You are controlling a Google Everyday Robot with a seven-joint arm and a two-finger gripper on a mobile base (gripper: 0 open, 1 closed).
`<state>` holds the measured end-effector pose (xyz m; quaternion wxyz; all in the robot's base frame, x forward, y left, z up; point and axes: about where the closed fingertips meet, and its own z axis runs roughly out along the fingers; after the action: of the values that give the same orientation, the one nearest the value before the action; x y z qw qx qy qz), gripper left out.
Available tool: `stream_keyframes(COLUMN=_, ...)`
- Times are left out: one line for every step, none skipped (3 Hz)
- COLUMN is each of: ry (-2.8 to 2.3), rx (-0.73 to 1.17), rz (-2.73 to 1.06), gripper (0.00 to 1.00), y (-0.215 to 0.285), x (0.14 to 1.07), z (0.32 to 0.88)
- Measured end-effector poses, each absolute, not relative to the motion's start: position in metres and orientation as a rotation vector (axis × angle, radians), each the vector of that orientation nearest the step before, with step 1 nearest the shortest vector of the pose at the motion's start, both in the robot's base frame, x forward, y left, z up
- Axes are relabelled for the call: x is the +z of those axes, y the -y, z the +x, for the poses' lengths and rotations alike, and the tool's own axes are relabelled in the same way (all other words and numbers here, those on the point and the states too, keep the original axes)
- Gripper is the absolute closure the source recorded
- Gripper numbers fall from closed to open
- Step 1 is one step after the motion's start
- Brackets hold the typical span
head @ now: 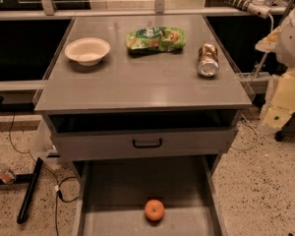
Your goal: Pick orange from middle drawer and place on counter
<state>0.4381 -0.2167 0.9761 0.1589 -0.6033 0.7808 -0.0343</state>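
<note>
Single high front view, downward over counter and middle drawer, gripper at right edge.

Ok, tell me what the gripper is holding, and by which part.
Nothing seen in it: the gripper hangs right of the counter, and the orange lies free in the drawer.

You get dim, warm overhead light: the bench top has a soft sheen, the bowl throws a short shadow near the back-left corner, and your pincer sits brightly lit beyond the right edge
</note>
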Motion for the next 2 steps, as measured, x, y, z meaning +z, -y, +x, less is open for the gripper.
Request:
stream_keyframes(ry=-2.232, rx=-0.098, rz=-1.725, gripper=0.0, y=0.2167, x=0.9761, z=0.4381)
stream_keyframes(ry=-2.211, rx=-0.086, rz=-1.735, gripper=0.0, y=0.2144, x=0.9685, z=0.4355)
